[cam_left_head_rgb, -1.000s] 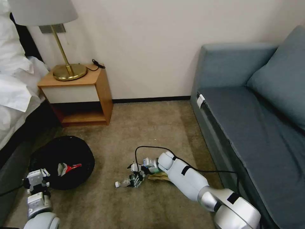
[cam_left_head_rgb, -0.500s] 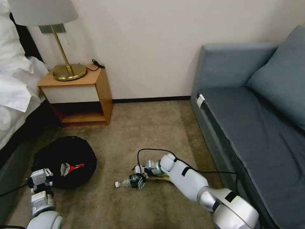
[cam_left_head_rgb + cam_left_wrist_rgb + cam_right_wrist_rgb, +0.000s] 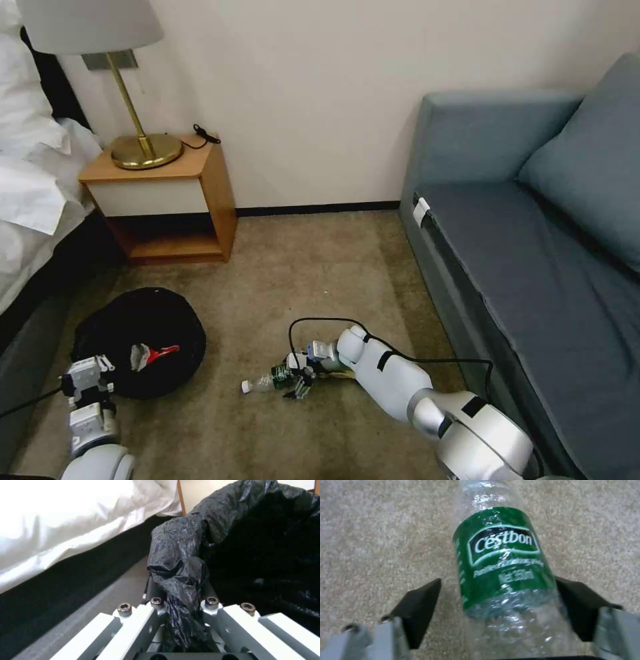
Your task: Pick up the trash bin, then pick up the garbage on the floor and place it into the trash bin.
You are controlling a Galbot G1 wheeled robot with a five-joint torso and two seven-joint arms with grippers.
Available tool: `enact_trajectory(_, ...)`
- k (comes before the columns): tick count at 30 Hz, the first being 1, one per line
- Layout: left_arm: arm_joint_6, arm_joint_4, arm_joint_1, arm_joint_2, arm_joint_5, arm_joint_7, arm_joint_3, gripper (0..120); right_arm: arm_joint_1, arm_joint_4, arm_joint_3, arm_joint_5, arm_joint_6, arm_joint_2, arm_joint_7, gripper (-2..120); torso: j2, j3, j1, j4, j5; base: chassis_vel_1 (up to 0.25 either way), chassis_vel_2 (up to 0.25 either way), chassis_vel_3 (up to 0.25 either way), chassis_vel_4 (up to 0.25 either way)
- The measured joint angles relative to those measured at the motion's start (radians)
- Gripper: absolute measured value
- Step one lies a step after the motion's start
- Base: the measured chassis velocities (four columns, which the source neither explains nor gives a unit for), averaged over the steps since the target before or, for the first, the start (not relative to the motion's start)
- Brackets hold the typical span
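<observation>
The trash bin (image 3: 120,320), lined with a glossy black bag (image 3: 253,542), sits on the carpet at the left with a red-and-white wrapper (image 3: 152,352) inside. My left gripper (image 3: 87,379) is at its near rim, shut on a bunched fold of the bag (image 3: 178,592). A clear plastic bottle (image 3: 261,383) with a green label (image 3: 500,557) lies on the carpet in the middle. My right gripper (image 3: 295,381) is down over it, open, with one dark finger (image 3: 420,605) on each side of the bottle. A gold wrapper (image 3: 331,375) lies under the right wrist.
A wooden nightstand (image 3: 167,200) with a brass lamp (image 3: 143,150) stands at the back left, next to the bed (image 3: 27,200). A grey-blue sofa (image 3: 533,253) runs along the right. Open carpet (image 3: 313,267) lies between them.
My right gripper has dropped lower and now straddles the bottle. The left gripper and the bin it holds have shifted slightly to the right.
</observation>
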Motion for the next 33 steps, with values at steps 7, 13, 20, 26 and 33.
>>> enact_trajectory(7, 0.000, -0.001, 0.000, -0.003, 0.003, 0.001, 0.002, 7, -0.005, 0.011, 0.003, 0.001, 0.002, 0.000, 0.000, 55, 0.000, 0.000, 0.000, 0.0000, 0.0000, 0.000, 0.000, 0.000, 0.000)
enact_trajectory(13, 0.000, -0.005, 0.005, -0.003, 0.003, 0.001, 0.000, 7, -0.011, 0.018, 0.005, 0.004, 0.004, 0.000, -0.001, 36, 0.000, 0.000, 0.000, -0.0001, 0.0000, 0.000, 0.000, 0.000, 0.000)
enact_trajectory(20, -0.002, -0.009, 0.014, -0.004, 0.003, 0.001, -0.003, 7, -0.016, 0.023, 0.017, 0.005, 0.006, -0.001, -0.003, 30, 0.000, 0.000, 0.000, -0.0001, -0.0001, 0.000, 0.000, 0.000, 0.000)
enact_trajectory(26, -0.005, -0.028, 0.031, 0.000, 0.003, 0.001, -0.008, 7, -0.012, 0.080, 0.083, 0.085, 0.003, -0.001, -0.007, 30, 0.000, 0.000, 0.000, -0.0002, -0.0001, 0.000, 0.000, 0.000, 0.000)
enact_trajectory(33, 0.000, -0.074, 0.050, -0.005, 0.012, 0.001, -0.003, 7, 0.029, 0.175, 0.112, 0.222, -0.013, -0.001, 0.008, 30, 0.000, 0.000, 0.000, -0.0001, -0.0002, 0.000, 0.000, 0.000, 0.000)
